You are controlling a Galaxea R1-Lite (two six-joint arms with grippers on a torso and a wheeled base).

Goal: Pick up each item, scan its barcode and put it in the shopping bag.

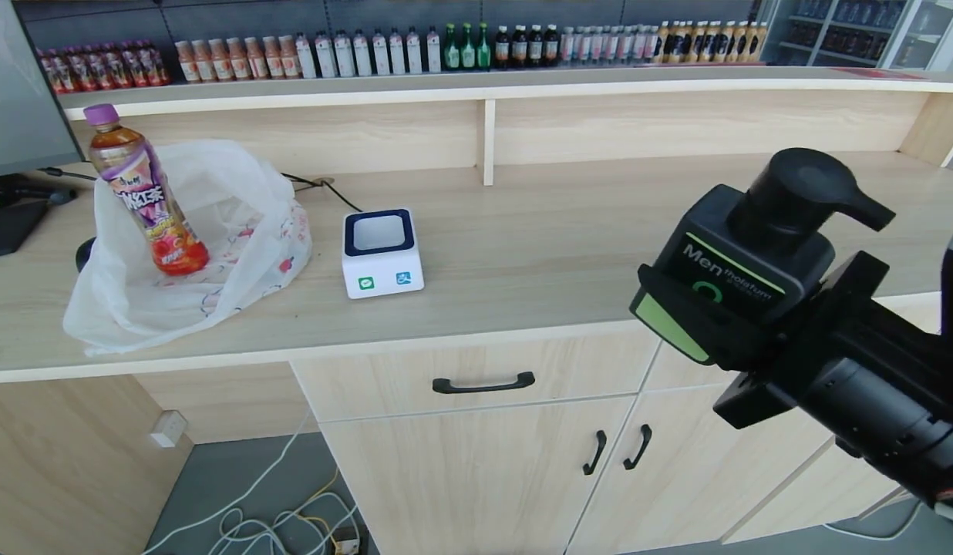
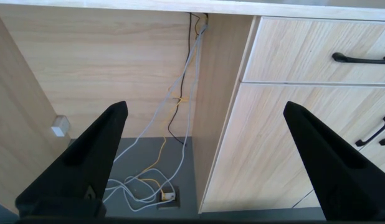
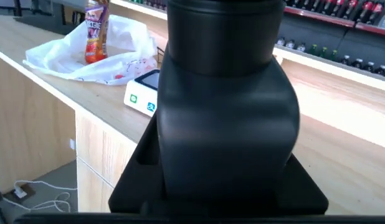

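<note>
One black pump bottle sits clamped in the right gripper, held off the right end of the wooden counter and above its front edge, pump head tipped up and away from the robot. The right arm slants in from the lower right of the head view. One drink bottle with a purple cap stands, leaning a little, amid the crumpled plastic of the single white shopping bag at the counter's left end. One white cube scanner with a dark window on top sits just beside the bag, well apart from the held pump bottle. The left gripper hangs below counter level, its two dark fingers spread wide with nothing between them, facing the cabinet front and a tangle of cables on the floor. Three black handles mark the cabinet: one on the drawer, two on the doors beneath. A long row of bottles lines the shelf behind
</note>
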